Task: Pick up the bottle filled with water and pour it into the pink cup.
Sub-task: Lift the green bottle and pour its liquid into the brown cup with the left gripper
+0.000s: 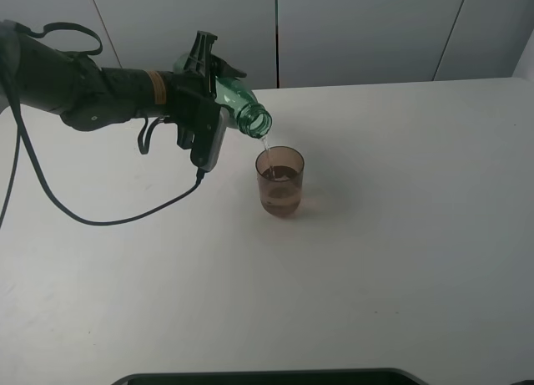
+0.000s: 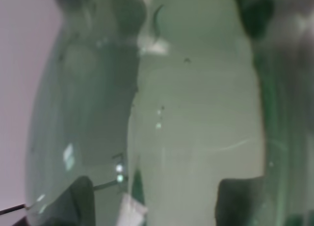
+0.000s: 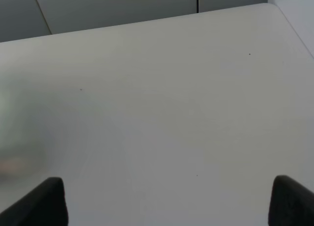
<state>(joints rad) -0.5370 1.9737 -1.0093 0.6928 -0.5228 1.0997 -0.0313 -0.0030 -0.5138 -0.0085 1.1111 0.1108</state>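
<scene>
My left gripper point(image 1: 203, 97) is shut on the green-tinted bottle point(image 1: 239, 103) and holds it tipped over, mouth pointing down to the right. A thin stream of water point(image 1: 265, 151) falls from the mouth into the pink cup point(image 1: 280, 181), which stands upright on the white table just below and holds some liquid. In the left wrist view the bottle's body point(image 2: 186, 113) fills the picture between the fingers. My right gripper point(image 3: 167, 201) is open and empty over bare table; only its fingertips point(image 3: 44, 199) show. It is out of the exterior view.
The white table point(image 1: 400, 235) stretches to the right and front of the cup. A black cable point(image 1: 125, 218) hangs from the left arm and loops over the table. A dark edge point(image 1: 267, 377) runs along the front. Grey wall panels stand behind.
</scene>
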